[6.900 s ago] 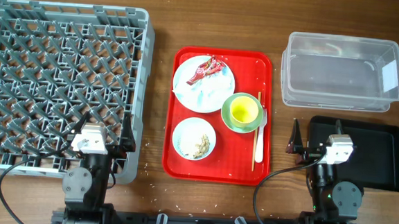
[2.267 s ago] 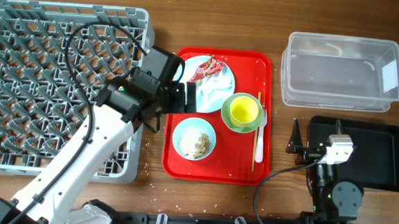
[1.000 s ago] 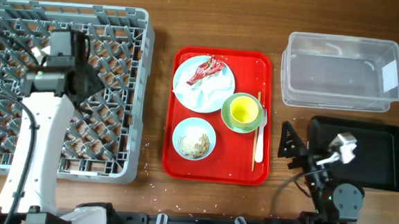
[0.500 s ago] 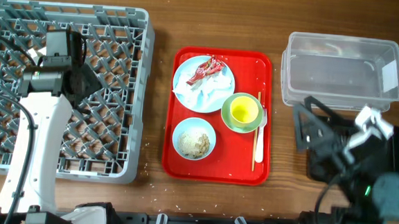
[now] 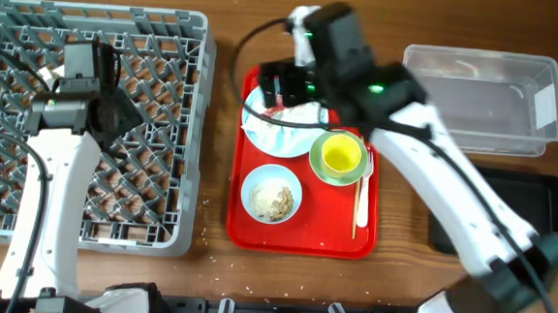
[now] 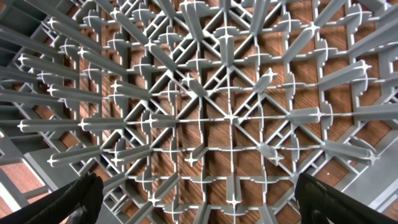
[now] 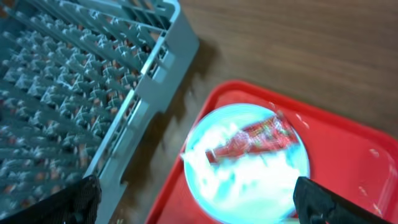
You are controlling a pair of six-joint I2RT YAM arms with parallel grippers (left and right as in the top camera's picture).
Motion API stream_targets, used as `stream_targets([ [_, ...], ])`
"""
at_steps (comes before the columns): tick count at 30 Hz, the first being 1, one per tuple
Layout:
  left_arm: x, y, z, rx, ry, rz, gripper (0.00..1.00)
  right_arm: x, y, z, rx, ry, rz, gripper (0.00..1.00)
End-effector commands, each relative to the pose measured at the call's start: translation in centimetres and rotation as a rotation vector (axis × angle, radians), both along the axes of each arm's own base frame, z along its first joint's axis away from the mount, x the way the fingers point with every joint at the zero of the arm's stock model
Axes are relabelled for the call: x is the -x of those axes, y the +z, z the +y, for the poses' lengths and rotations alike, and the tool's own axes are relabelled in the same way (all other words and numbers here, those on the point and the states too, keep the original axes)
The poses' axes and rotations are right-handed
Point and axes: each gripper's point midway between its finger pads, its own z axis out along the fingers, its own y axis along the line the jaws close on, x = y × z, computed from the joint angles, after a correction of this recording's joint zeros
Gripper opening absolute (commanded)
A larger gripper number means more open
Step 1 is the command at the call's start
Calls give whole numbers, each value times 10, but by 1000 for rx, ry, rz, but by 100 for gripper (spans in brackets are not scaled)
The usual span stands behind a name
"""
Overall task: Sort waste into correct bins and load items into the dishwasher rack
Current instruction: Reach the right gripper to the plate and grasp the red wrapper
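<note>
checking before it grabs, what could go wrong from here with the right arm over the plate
1. The red wrapper lies against crumpled tissue on the plate; the wide-open right gripper above might pinch both, mixing waste.
2. A finger pressing the rim could slide the plate on the red tray.
3. The right arm passes close by the yellow cup; a low sweep may tip it.
</note>
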Motion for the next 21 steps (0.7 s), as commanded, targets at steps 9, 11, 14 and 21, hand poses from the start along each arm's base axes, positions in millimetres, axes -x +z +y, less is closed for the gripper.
stream_targets([
  [9, -3, 6, 2, -3, 4, -18, 100, -33, -113, 19, 5, -238, 227, 86],
  [11, -3, 6, 2, -3, 4, -18, 100, -33, -146, 16, 19, -324, 301, 85],
  [14, -3, 6, 2, -3, 4, -18, 100, -34, -167, 12, 34, -392, 337, 76],
  [21, -3, 6, 2, -3, 4, -18, 100, -34, -202, -1, 102, -476, 365, 63],
])
